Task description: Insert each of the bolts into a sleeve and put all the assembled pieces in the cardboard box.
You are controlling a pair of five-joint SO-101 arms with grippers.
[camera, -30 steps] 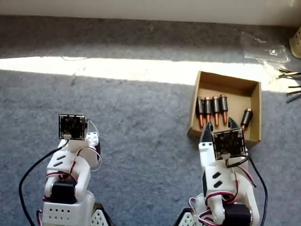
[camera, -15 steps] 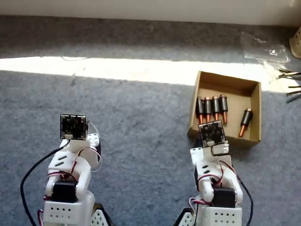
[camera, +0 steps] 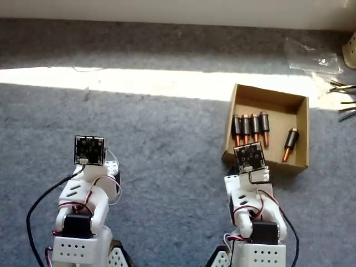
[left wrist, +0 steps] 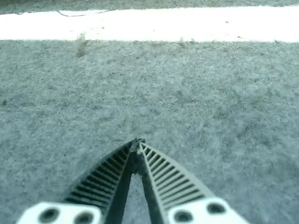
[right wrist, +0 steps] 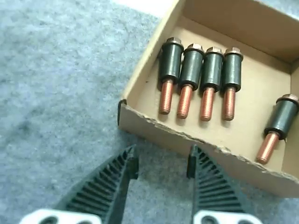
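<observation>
The cardboard box sits on the grey carpet at the right and holds several assembled pieces, copper bolts in black sleeves. A row of them lies side by side and one more lies apart, tilted. My right gripper is open and empty, just outside the box's near wall; its wrist overlaps the box's near left corner in the high view. My left gripper is shut with nothing in it, over bare carpet; its arm stands at the left.
A bright sunlit strip crosses the carpet beyond both arms. A clear plastic bag and some dark tools lie at the far right edge. Bare carpet stretches between the arms.
The right arm came straight down, and now hangs outside the box's near left corner. The left arm shifted slightly toward its base.
</observation>
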